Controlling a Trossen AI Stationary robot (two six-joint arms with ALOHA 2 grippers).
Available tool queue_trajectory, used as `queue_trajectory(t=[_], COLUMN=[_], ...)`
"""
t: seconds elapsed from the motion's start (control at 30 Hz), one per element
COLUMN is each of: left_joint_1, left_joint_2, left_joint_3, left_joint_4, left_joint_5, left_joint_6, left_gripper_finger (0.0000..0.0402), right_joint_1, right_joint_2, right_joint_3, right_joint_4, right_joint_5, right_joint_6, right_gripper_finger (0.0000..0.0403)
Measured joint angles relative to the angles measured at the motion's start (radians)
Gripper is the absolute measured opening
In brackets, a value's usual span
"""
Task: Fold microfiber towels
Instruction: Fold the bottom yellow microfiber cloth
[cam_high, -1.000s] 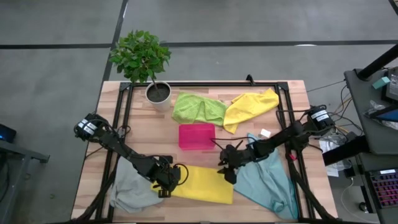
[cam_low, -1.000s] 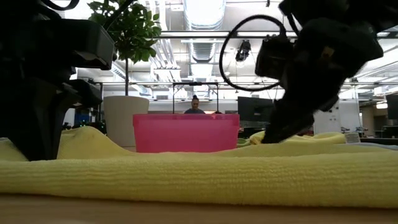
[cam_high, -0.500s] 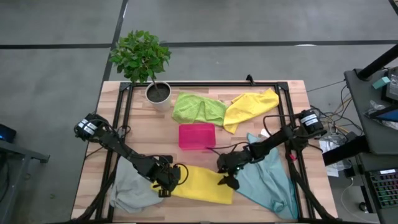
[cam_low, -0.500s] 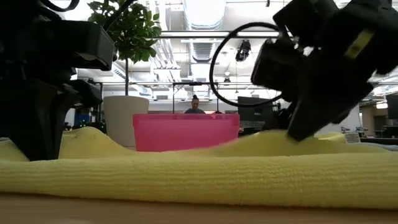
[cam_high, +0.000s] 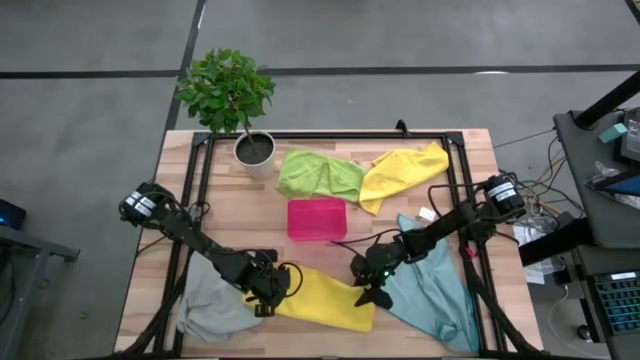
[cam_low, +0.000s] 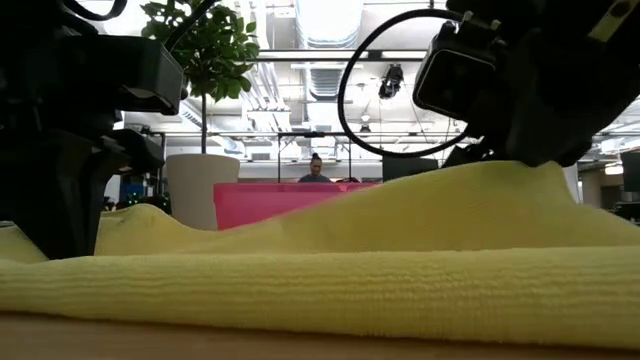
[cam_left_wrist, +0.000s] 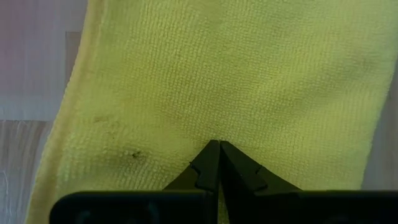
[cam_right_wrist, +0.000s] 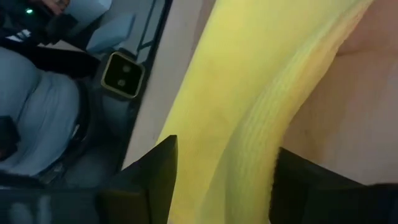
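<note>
Your wooden counter (cam_high: 230, 215) fronts an open workshop room, where the left arm's fingers grip the yellow towel (cam_high: 320, 297) lying lengthwise left to right.

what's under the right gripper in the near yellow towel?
The right gripper has the yellow towel's edge between its fingers, raised off the wooden table. Beside it lies the teal towel. Whatever is beneath the raised fold is hidden.
</note>
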Motion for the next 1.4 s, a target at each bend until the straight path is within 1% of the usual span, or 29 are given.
queue_trajectory(t=[0.2, 0.3, 0.37, 0.57, 0.63, 0.67, 0.8, 1.07, 1.2, 1.27, 1.4], left_joint_1=[0.0, 0.0, 0.0, 0.0, 0.0, 0.0, 0.0, 0.0, 0.0, 0.0, 0.0], left_joint_2=[0.0, 0.0, 0.0, 0.0, 0.0, 0.0, 0.0, 0.0, 0.0, 0.0, 0.0], left_joint_3=[0.0, -0.001, -0.001, -0.001, -0.003, -0.003, -0.003, -0.006, -0.006, -0.005, 0.001], left_joint_4=[0.0, 0.0, 0.0, 0.0, -0.001, -0.002, -0.004, -0.009, -0.01, -0.01, -0.012], left_joint_5=[-0.001, -0.002, -0.002, -0.003, -0.013, -0.023, -0.037, -0.04, -0.04, -0.04, -0.04], left_joint_6=[0.0, 0.0, 0.0, 0.0, -0.001, -0.002, -0.008, -0.056, -0.096, -0.124, -0.158], left_gripper_finger=[0.0, 0.0, 0.0, 0.0, 0.0, 0.0, 0.0, 0.0, 0.0, 0.0, 0.0], right_joint_1=[0.025, 0.026, 0.026, 0.022, 0.015, 0.01, -0.01, -0.064, -0.095, -0.106, -0.123], right_joint_2=[-0.008, -0.028, -0.043, -0.079, -0.091, -0.099, -0.127, -0.15, -0.152, -0.152, -0.152], right_joint_3=[0.0, 0.0, 0.0, 0.0, 0.0, 0.0, 0.011, 0.073, 0.128, 0.161, 0.233], right_joint_4=[-0.002, -0.033, -0.074, -0.159, -0.2, -0.223, -0.345, -0.501, -0.639, -0.725, -0.914], right_joint_5=[-0.018, 0.014, 0.049, 0.061, 0.072, 0.08, 0.122, 0.125, 0.132, 0.174, 0.302], right_joint_6=[0.025, 0.027, 0.028, 0.035, 0.026, 0.023, 0.009, -0.056, -0.12, -0.16, -0.23], right_gripper_finger=[0.0186, 0.0171, 0.0145, 0.0043, 0.002, 0.0015, 0.0009, 0.0009, 0.0009, 0.0009, 0.0009])
